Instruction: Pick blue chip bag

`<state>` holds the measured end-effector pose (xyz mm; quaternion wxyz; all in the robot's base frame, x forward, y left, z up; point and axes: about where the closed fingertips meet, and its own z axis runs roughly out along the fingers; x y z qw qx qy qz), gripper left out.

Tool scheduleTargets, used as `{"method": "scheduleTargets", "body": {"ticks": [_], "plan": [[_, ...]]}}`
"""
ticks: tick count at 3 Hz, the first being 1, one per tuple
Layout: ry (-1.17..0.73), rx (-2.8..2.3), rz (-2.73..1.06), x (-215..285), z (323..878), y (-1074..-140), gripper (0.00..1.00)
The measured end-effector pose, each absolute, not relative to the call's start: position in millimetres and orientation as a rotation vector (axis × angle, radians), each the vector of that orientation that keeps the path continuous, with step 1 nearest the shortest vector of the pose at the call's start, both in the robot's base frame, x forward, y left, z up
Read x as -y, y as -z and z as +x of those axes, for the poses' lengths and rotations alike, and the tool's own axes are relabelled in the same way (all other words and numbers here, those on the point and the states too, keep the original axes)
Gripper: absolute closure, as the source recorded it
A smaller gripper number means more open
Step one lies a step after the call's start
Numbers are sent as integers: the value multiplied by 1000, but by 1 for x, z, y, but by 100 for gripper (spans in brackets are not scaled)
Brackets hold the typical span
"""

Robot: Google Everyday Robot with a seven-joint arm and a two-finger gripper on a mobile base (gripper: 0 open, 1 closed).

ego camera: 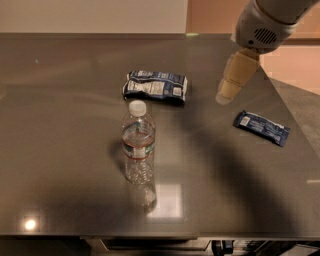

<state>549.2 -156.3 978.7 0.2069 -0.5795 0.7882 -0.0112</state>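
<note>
Glossy grey table (60,100) with bright light reflections, pale wall (90,15) behind

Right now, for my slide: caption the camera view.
Gripper hovers right of the chip bag; bottle stands nearer, bar wrapper lies apart.

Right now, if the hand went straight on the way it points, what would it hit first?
Probably the bare table, between the blue chip bag and the bar wrapper. The hand hangs above the table's right side, angled down-left, though depth is unclear.

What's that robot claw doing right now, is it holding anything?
Gripper: hovering right of the blue chip bag, holding nothing; open or closed cannot be told.
</note>
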Motion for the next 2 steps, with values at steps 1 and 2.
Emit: {"method": "scheduleTargets", "body": {"ticks": [1, 2], "plan": [[-17, -2174, -1581, 132, 589, -963, 0], [-69, -2166, -1551, 110, 629, -937, 0]]}}
